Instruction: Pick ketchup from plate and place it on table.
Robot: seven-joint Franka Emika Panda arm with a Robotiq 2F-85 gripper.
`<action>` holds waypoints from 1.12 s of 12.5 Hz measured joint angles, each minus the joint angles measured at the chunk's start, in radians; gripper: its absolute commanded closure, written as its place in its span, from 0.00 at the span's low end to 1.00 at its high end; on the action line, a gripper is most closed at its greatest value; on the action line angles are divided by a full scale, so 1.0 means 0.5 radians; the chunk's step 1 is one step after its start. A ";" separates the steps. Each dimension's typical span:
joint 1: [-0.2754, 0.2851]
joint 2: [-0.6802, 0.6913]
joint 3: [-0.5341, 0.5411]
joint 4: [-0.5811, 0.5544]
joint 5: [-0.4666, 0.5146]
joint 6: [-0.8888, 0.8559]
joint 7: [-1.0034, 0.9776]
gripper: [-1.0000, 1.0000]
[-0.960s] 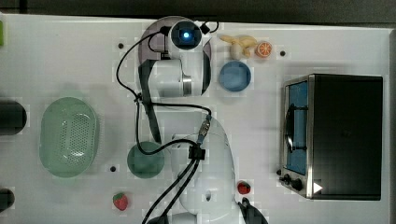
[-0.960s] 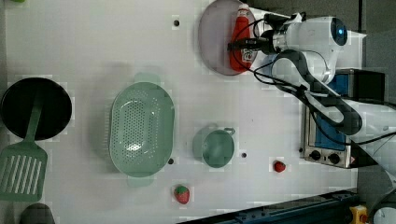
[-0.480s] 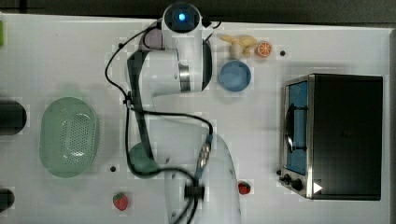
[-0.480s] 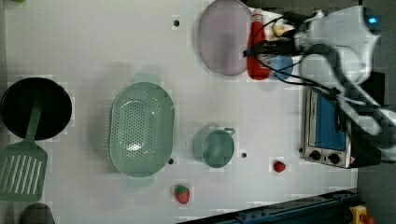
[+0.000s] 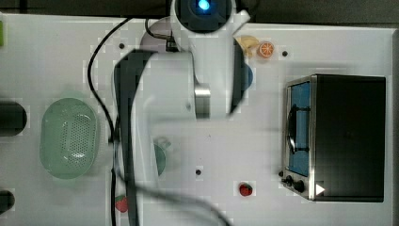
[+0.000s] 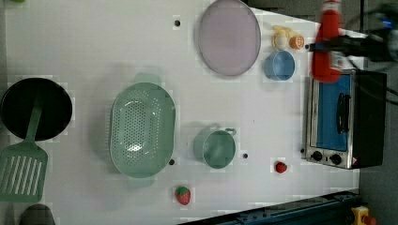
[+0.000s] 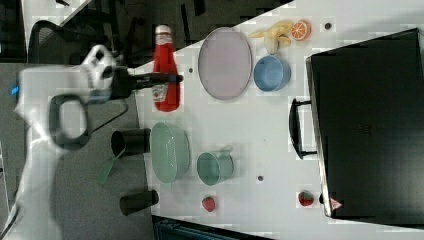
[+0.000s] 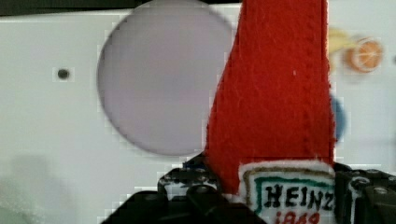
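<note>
Wrist view: red felt ketchup [image 8: 275,93]; white stitched label

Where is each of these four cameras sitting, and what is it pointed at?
Top view: overhead, looking straight down; the white arm covers the middle of the table.
Left view: looks down on the whole table; the hand holds the ketchup aloft.
Right view: from the opposite side; arm and ketchup visible.
Wrist view: on the arm, looking past the held ketchup.
Shared: left and right views both show the empty plate and the toaster oven.
</note>
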 measured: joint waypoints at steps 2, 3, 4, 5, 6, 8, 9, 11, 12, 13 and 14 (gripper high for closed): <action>-0.068 -0.253 -0.009 -0.176 0.079 0.011 0.006 0.41; -0.089 -0.361 -0.018 -0.281 0.085 -0.001 0.007 0.41; -0.097 -0.457 -0.041 -0.414 0.085 -0.001 0.007 0.41; -0.102 -0.540 -0.063 -0.566 0.085 -0.006 0.007 0.41; -0.101 -0.602 -0.082 -0.719 0.086 -0.007 0.007 0.41; -0.115 -0.638 -0.104 -0.977 0.087 0.042 0.007 0.41; -0.118 -0.635 -0.110 -1.102 0.087 0.115 0.007 0.41; -0.118 -0.606 -0.128 -1.359 0.084 0.400 0.008 0.41; -0.115 -0.569 -0.134 -1.461 0.096 0.532 0.009 0.41; -0.113 -0.501 -0.137 -1.516 0.114 0.640 0.009 0.41; -0.109 -0.420 -0.141 -1.543 0.118 0.714 0.010 0.41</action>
